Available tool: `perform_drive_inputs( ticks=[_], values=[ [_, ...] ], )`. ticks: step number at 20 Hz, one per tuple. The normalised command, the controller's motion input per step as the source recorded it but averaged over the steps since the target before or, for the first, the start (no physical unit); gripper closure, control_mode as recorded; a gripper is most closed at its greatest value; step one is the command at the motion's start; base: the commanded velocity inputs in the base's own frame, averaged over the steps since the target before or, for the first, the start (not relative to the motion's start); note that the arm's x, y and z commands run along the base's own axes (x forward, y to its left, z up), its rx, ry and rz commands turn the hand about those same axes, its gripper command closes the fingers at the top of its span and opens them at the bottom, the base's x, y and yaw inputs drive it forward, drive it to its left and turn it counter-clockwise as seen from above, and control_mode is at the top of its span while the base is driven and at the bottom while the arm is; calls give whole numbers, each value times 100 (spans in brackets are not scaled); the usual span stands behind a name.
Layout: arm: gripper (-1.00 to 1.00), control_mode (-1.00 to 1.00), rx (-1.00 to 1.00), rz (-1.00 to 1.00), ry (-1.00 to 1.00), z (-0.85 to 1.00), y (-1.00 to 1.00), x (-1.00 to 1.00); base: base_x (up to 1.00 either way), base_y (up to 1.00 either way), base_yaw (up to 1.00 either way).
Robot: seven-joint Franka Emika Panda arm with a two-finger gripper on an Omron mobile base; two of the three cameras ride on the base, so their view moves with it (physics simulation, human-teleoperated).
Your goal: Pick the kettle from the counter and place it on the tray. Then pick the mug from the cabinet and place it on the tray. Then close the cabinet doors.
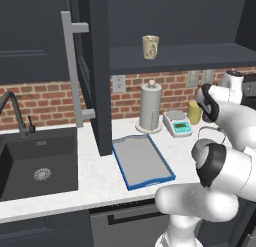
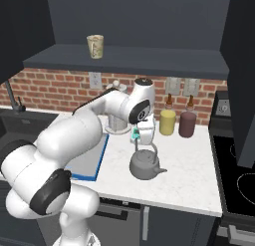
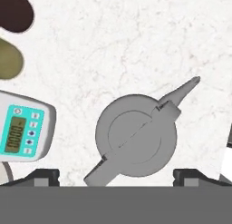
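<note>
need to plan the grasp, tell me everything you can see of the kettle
The kettle is small, squat and rounded, grey like metal, with a round lid, a tapered spout and a thin arched loop handle. It stands upright on the white counter, right of the tray. The open gripper hangs above its handle, not touching.

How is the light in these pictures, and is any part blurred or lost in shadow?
Left base view: even, soft light, the open dark navy cabinet interior dim, the cream mug still clear. Right base view: the squat grey metal kettle throws no visible shadow on the white marble counter. Hand view: sharp, no glare, kettle seen from above.
</note>
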Motion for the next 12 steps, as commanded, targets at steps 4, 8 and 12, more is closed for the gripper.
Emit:
perform_drive_inputs(
  ticks=[4, 8, 12],
  values=[
    [-100, -100, 0, 0, 0, -34, 0, 19, 0, 0, 0],
    [-100, -100, -3, 0, -6, -44, 0, 4, 0, 0, 0],
    [-100, -100, -4, 0, -13, -45, -1, 0, 0, 0, 0]
  ],
)
